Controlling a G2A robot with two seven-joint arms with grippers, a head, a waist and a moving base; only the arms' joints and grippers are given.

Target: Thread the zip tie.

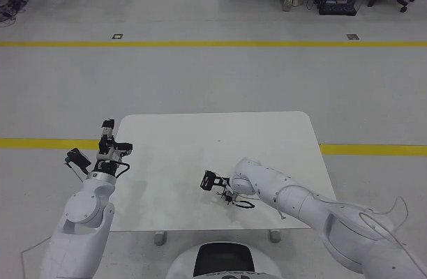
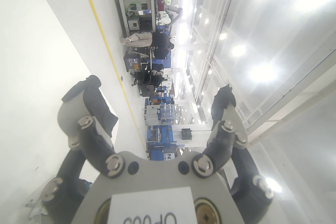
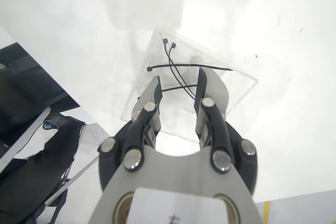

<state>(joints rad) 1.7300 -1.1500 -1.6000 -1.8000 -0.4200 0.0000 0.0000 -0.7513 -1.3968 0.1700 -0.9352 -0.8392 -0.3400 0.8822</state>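
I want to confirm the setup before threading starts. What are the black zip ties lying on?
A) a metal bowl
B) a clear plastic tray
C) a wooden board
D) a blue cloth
B: the zip ties lie on a clear plastic tray, with the open right end effector just above them.

White table (image 1: pixel 220 136); yellow floor stripe (image 1: pixel 199 44) beyond.

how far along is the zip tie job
Nothing looks done: the zip ties lie loose, unthreaded, in the tray. In hand: the right hand hangs open over them, gripping nothing; the left hand is open and empty too. Left: grasp one tie and thread it.
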